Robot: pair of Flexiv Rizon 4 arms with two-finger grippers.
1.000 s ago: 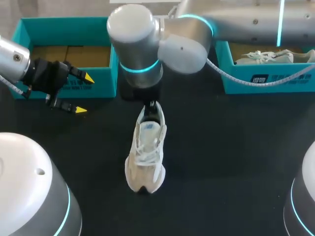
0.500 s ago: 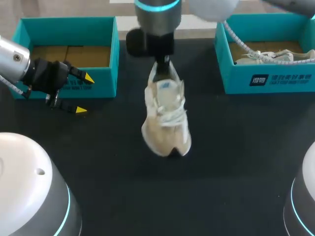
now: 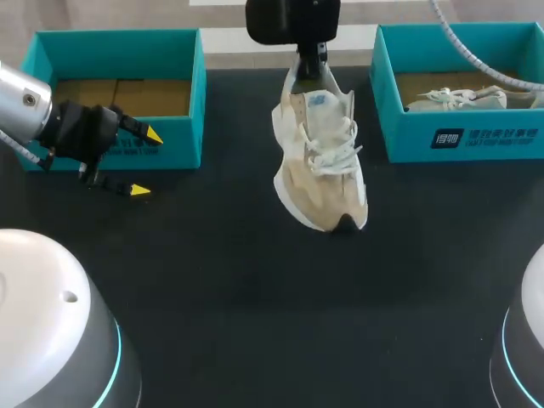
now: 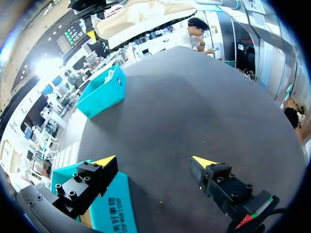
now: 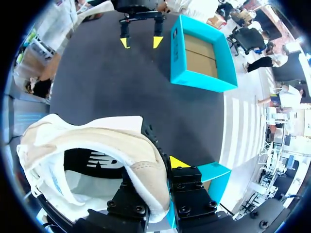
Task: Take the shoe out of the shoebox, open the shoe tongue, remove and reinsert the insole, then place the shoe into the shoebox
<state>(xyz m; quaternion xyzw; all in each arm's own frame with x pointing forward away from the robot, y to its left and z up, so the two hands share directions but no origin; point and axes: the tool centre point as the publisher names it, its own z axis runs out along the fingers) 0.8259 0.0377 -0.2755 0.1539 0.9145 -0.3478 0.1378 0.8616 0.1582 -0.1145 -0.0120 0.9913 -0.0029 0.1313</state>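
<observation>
Right gripper [image 5: 156, 171] is clamped on the heel of the shoe [image 3: 319, 161]: 1 yellow-tipped finger [image 5: 179, 162] presses the back of the heel from outside, and the other is tucked inside the collar, mostly hidden by the lining. The pale beige shoe, white laces on top, hangs from that grip above the black table [image 3: 255, 297]. Its heel is up toward the far edge and its toe tips down toward the near edge. It sits between the 2 teal boxes, closer to the right one.

Over on the left, the left gripper [image 3: 146, 162] has its 2 fingers spread wide with nothing between them. It hovers near the left edge, just in front of the left shoebox [image 3: 115, 36]. That box stands at the far left corner, showing only its brown cardboard floor.

The right shoebox [image 3: 476, 136] stands at the far right corner with a second shoe [image 3: 459, 98] lying inside it on its side. The right arm's cable drapes across that box's rim.
</observation>
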